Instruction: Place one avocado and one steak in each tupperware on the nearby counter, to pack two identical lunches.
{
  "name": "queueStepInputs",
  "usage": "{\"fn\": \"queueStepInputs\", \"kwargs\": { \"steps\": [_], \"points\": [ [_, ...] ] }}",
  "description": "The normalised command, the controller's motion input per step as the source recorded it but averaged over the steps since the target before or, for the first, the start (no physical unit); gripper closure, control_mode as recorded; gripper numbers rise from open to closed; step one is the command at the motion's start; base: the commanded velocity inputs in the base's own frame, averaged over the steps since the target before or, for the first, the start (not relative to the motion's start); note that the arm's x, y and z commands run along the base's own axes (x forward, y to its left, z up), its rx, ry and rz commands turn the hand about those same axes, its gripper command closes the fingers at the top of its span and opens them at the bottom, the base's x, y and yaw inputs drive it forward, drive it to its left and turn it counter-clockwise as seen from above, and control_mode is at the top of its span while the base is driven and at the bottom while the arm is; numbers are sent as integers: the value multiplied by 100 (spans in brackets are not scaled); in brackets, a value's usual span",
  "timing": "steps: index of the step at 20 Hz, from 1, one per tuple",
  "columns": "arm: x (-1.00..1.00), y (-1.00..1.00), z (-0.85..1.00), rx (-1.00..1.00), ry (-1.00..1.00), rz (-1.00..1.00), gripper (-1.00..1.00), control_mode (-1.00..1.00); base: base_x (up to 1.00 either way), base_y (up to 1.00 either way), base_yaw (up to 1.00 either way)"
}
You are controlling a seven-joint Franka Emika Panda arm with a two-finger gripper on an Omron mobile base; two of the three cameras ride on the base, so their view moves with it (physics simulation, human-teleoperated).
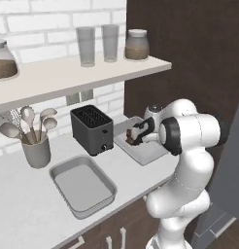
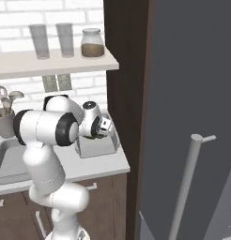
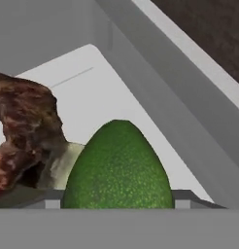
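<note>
The avocado point(image 3: 119, 168) fills the near foreground of the hand view, its green, pebbled body rising between the two grey finger tips at the bottom edge. It sits inside a pale tupperware point(image 3: 199, 121), close to the long wall that runs diagonally up the right side. The steak point(image 3: 24, 131), mottled brown and red, lies just beside it on the left, on the same container floor; whether the two touch is hard to tell. Both belong here because each lunch needs one of each, so this container looks packed.

The gripper point(image 1: 136, 134) hangs low over that tupperware point(image 1: 150, 153), which stands at the right end of the tabletop point(image 1: 24, 204), next to the dark cabinet wall. The jaws flank the avocado, but whether they are clamped on it or have let go I cannot tell, since the tips barely show. Judging by the fruit resting low in the container, this is likely the release.

The second tupperware point(image 1: 82, 185) lies near the front edge of the tabletop, left of the first, and looks bare, so half the task remains. Between them, toward the back wall, stands the toaster point(image 1: 92, 129); the utensil holder point(image 1: 36, 151) sits further left.
</note>
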Motion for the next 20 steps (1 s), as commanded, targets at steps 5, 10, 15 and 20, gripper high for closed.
{"fn": "queueStepInputs", "kwargs": {
  "steps": [5,10,15,20],
  "points": [
    [-61,25,73,0,-7,0,-100,-100,0,0,0],
    [-98,4,54,0,-7,-1,-100,-100,0,0,0],
    [-100,-1,48,1,-19,0,-100,-100,0,0,0],
    [-100,0,58,0,-29,0,-100,-100,0,0,0]
  ]
}}
